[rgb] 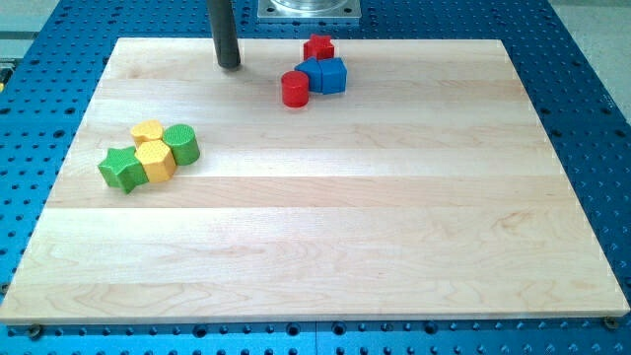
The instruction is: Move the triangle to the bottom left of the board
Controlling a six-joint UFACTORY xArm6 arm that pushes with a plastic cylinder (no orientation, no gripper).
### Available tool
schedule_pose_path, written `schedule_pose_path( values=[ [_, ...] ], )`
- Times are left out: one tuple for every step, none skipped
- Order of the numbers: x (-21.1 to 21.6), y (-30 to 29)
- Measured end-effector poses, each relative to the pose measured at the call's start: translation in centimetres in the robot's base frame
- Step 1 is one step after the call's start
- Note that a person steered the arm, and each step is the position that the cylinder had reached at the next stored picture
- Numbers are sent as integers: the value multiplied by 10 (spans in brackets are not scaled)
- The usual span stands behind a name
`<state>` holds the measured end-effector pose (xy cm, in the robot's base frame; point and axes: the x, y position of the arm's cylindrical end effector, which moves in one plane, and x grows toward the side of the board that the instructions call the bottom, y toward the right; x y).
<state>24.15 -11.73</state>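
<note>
No hand is fitted, nothing is held. The tip is stationed left of the blue triangle — contact from its upper right is advised, the red cylinder being avoided.

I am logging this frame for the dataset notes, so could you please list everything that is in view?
Red block, shape unclear: one, red, near the view's top, above the blue blocks.
Blue blocks: apparently two, blue, pressed together right of top centre; which is the triangle I cannot tell.
Red cylinder: one, red, against the blue blocks' left.
Yellow blocks: two, yellow, in the left cluster.
Green cylinder: one, green, right end of that cluster.
Green star-like block: one, green, left end of that cluster.
Wooden board: one, pale wood, on a blue perforated table.
My tip: one, dark rod, left of the red and blue group, touching no block.
</note>
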Motion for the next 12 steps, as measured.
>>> schedule_pose_path(
  values=[
    [-7, 12],
    [-37, 29],
    [-49, 45],
    [-48, 79],
    [-48, 132],
    [-35, 136],
    [31, 108],
    [84, 100],
    [112, 90],
    [166, 70],
    [222, 57],
    [200, 58]
  ],
)
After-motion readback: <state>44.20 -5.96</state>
